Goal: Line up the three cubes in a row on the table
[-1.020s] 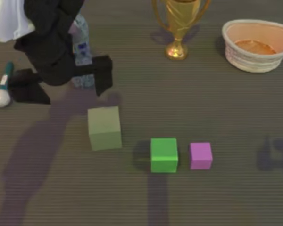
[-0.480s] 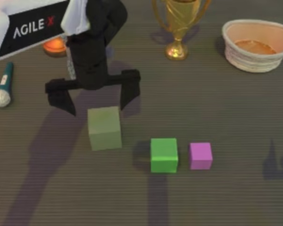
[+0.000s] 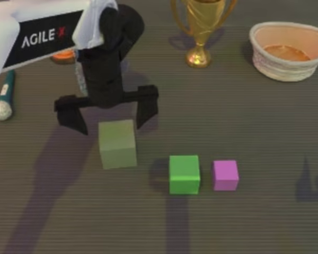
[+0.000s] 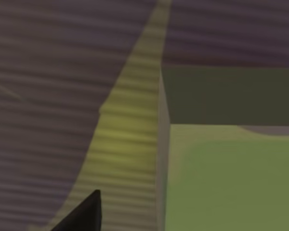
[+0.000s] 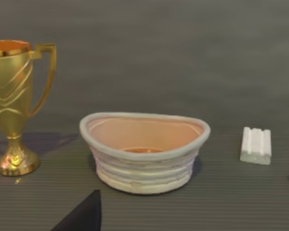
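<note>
Three cubes sit on the ribbed table: a large olive one, a bright green one and a small magenta one. Green and magenta stand side by side; the olive cube lies to their left and slightly farther back. My left gripper hovers open just behind the olive cube, its fingers spread wider than the cube. In the left wrist view the olive cube fills the frame beside one dark fingertip. My right arm is out of the top view; one fingertip shows in its wrist view.
A gold trophy and a woven basket stand at the back right. A microphone lies at the far left, with an orange object behind the left arm. A small white block sits beside the basket.
My left arm swung right from near the microphone and turned its open gripper over the far side of the olive cube. The cubes have not moved.
</note>
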You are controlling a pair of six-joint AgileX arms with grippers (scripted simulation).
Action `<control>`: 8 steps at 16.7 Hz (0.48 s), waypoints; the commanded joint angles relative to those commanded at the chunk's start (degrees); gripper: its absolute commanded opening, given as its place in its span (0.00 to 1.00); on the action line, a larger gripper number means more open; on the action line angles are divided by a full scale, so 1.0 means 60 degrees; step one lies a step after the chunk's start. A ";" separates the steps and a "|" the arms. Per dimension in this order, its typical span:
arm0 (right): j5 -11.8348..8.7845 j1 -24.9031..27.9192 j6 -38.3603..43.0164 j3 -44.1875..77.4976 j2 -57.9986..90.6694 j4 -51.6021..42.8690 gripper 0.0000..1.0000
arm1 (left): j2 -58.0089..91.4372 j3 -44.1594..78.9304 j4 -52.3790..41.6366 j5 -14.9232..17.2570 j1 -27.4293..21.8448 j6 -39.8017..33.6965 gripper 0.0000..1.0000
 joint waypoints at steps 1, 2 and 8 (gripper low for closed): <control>0.0000 0.0000 0.0000 0.0000 0.0000 0.0000 1.00 | 0.0132 -0.0218 0.0364 0.0001 -0.0001 0.0001 1.00; 0.0000 0.0000 0.0000 0.0000 0.0000 0.0000 1.00 | 0.0275 -0.0455 0.0764 0.0003 -0.0001 0.0001 1.00; 0.0000 0.0000 0.0000 0.0000 0.0000 0.0000 1.00 | 0.0822 -0.1343 0.2181 0.0008 -0.0007 -0.0001 1.00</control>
